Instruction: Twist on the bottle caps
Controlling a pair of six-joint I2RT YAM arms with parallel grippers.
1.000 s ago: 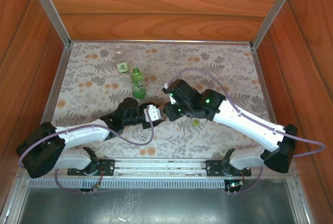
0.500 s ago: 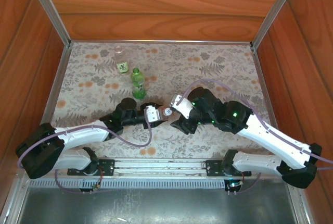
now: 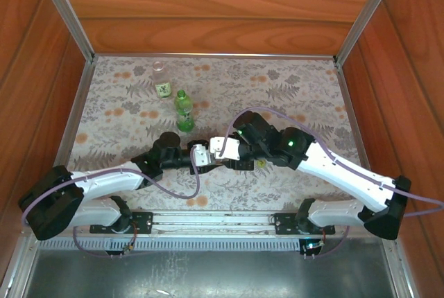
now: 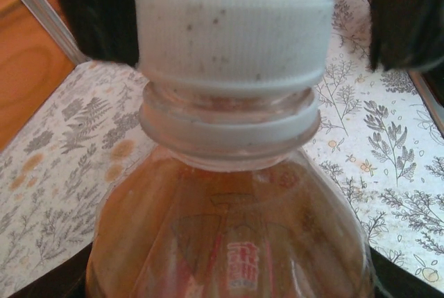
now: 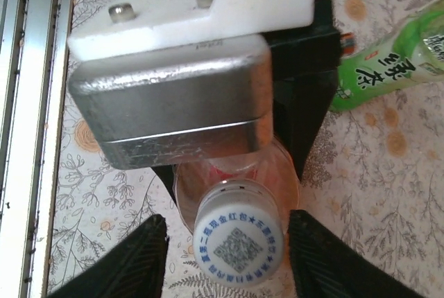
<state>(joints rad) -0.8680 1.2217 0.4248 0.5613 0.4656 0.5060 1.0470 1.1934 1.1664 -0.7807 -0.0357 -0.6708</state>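
So the whole setup sits in a kind of wooden booth: warm reddish-brown wood panelling (image 3: 208,7) across the back and down both sides, grain running horizontally on the back wall. Two slanted aluminium posts, one left (image 3: 66,14) and one right (image 3: 366,14), frame the back corners, with a thin metal strip (image 3: 208,55) along the far edge of the table. The tabletop (image 3: 298,83) is covered in a pale floral print, grey ferns with little orange blossoms. Along the near edge there's a silver rail (image 3: 208,222), then a dull grey metal sheet (image 3: 208,274) below it. Light is soft and even, pretty warm off all that wood.
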